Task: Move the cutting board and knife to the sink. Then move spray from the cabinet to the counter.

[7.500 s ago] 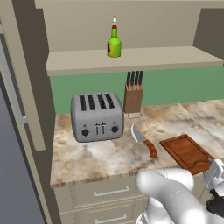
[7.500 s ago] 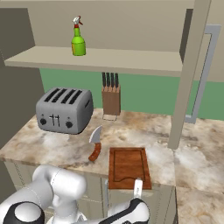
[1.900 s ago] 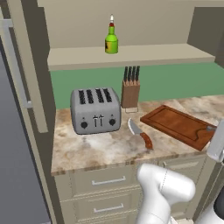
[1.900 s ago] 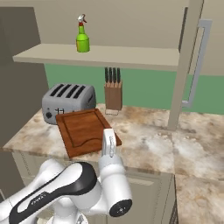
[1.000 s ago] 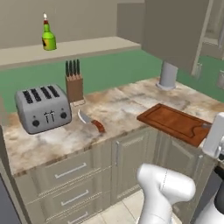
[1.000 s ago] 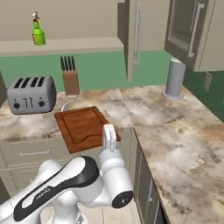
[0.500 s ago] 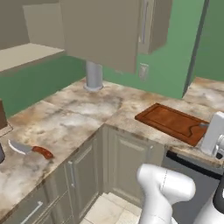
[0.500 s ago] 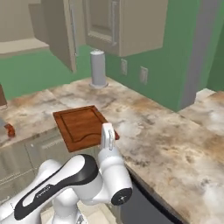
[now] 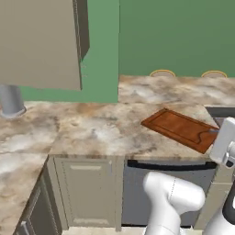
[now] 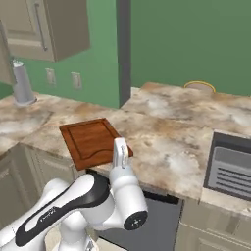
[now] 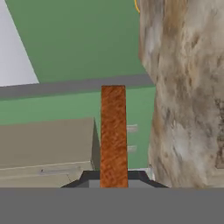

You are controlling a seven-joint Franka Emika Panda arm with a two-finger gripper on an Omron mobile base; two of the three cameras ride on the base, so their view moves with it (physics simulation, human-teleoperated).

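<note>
Above counter, hand grips cutting board edge.

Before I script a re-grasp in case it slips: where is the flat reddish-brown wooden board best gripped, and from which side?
Grip the flat reddish-brown wooden board by its thin near edge, coming in level from the robot's side, as the claw does now. It is broad and thin, so only its thickness fits between the fingers; in the hand view it sits edge-on, clamped.

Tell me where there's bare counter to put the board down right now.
Bare marbled counter lies between the held cutting board and the dark sink, and back toward the green wall. Left of the board it stays bare up to the grey canister. Nowhere looks crowded.
</note>
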